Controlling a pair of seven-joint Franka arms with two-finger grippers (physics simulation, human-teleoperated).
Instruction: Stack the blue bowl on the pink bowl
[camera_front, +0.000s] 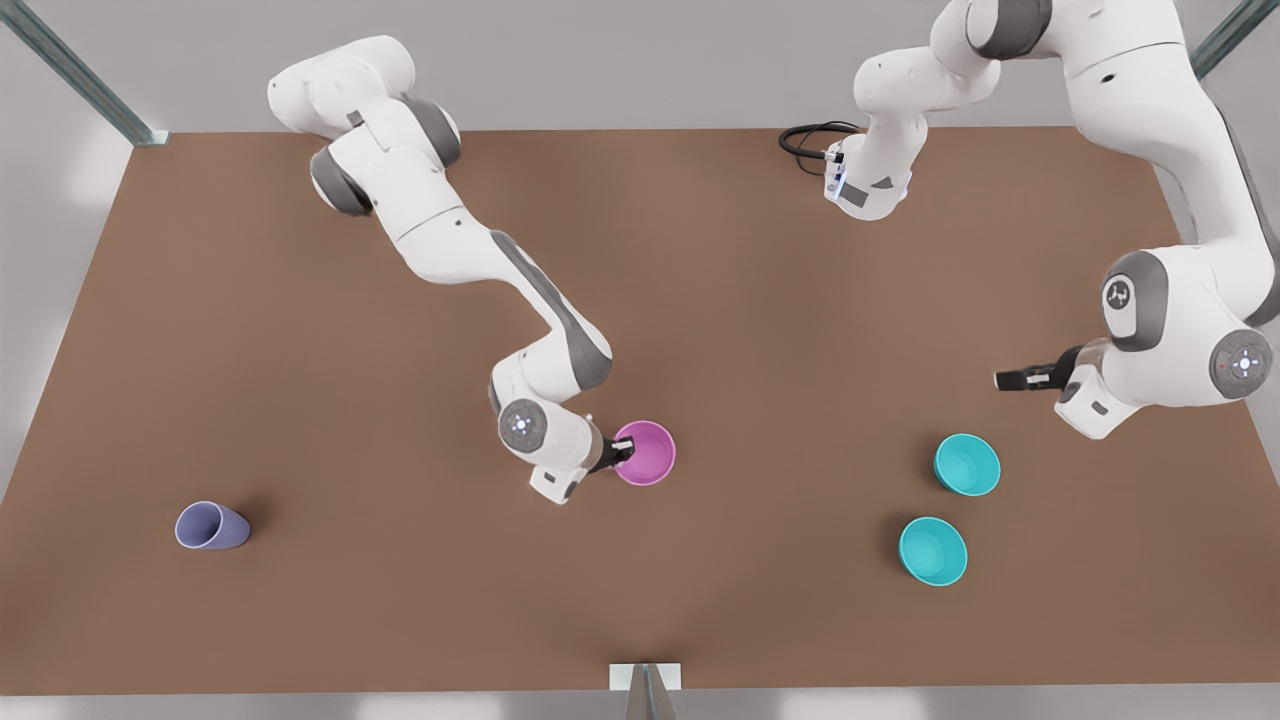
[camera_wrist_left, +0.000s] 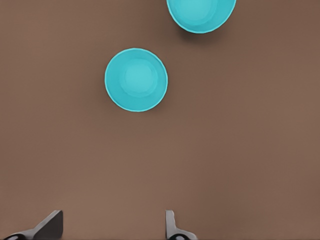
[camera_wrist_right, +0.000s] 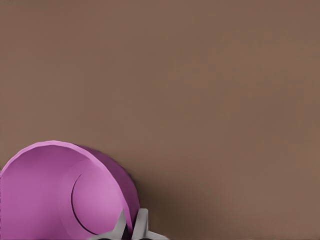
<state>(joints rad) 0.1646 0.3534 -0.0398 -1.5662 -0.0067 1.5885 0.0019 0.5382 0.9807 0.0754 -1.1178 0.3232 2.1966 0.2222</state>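
The pink bowl (camera_front: 650, 455) sits near the table's middle, and my right gripper (camera_front: 622, 450) is shut on its rim on the side toward the front view's left. In the right wrist view the two fingertips (camera_wrist_right: 142, 226) pinch the pink bowl's (camera_wrist_right: 50, 195) wall. The blue bowl (camera_front: 967, 465), a slightly darker teal, stands on the front view's right. My left gripper (camera_front: 1010, 378) hovers open behind it, apart from it. The left wrist view shows the blue bowl (camera_wrist_left: 136, 80) ahead of the left gripper (camera_wrist_left: 112, 230), whose fingers are spread wide with nothing between them.
A brighter turquoise bowl (camera_front: 932, 551) stands just in front of the blue one, also seen as a turquoise bowl (camera_wrist_left: 200, 15) in the left wrist view. A lavender cup (camera_front: 212, 526) stands upright at the front left. A black cable (camera_front: 810, 138) lies at the table's back edge.
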